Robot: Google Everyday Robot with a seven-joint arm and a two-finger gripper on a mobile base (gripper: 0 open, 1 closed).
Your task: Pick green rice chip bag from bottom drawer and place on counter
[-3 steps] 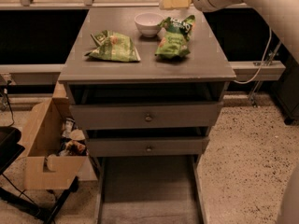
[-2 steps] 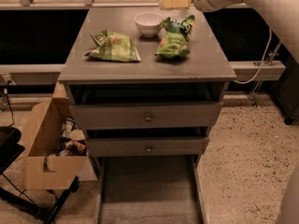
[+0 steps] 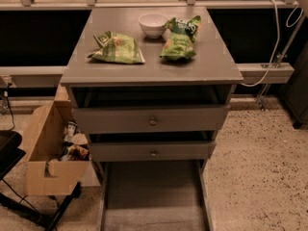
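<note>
Gripper is outside my camera view, so I cannot tell whether it is wide, narrow or holding anything. Chip bag [image 3: 180, 38] lies flat on the counter [image 3: 154, 70], right of centre toward the back, its dark-green band at the far end and its long side running roughly front to back. White bowl [image 3: 153, 24] stands just left of the bag's far end; I can't make out whether they touch. Pale bag [image 3: 117, 48] lies on the left half of the counter, apart from both the bowl and the chip bag. Below the slab are two drawer fronts, upper front [image 3: 150, 121] and lower front [image 3: 153, 152], each with a small round knob and a dark gap above it. Bottom drawer [image 3: 154, 196] is pulled well out toward me at floor level, its flat grey floor and thin side rails showing. Left of the cabinet an open cardboard box [image 3: 45, 170] sits on the floor with some packets inside. A pale cable [image 3: 275, 42] hangs at right, over speckled floor [image 3: 260, 167].
</note>
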